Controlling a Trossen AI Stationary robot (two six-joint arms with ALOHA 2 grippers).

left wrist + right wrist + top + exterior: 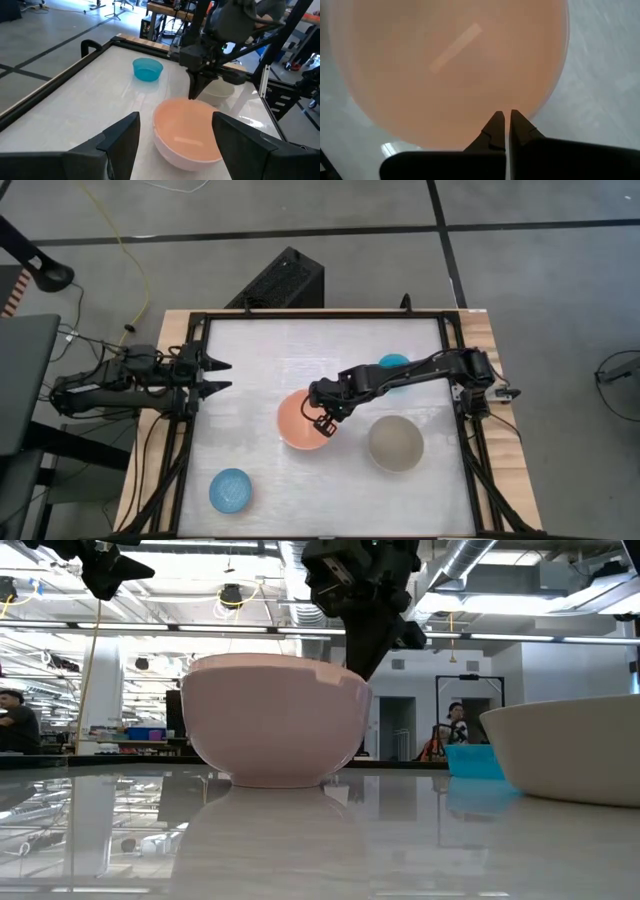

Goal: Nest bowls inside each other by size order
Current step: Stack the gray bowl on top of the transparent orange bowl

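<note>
We see bright, even overhead light; the table [300, 840] mirrors ceiling lamps with soft glare. Shadows are faint. At twelve o'clock the pink bowl [450, 65] looks perhaps slightly blurred.

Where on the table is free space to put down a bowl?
Free: the far strip between left gripper and teal bowl; the near strip between light blue bowl and grey-beige bowl. Crowded: the middle, right gripper at the salmon bowl.

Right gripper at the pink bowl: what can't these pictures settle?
- Right gripper: fingers shut at the salmon-pink bowl rim; whether the rim sits between them cannot be told.
- Teal-blue bowl: high view, partly hidden under the right arm.
- Grey-beige bowl: low view, cut off by the edge.
</note>
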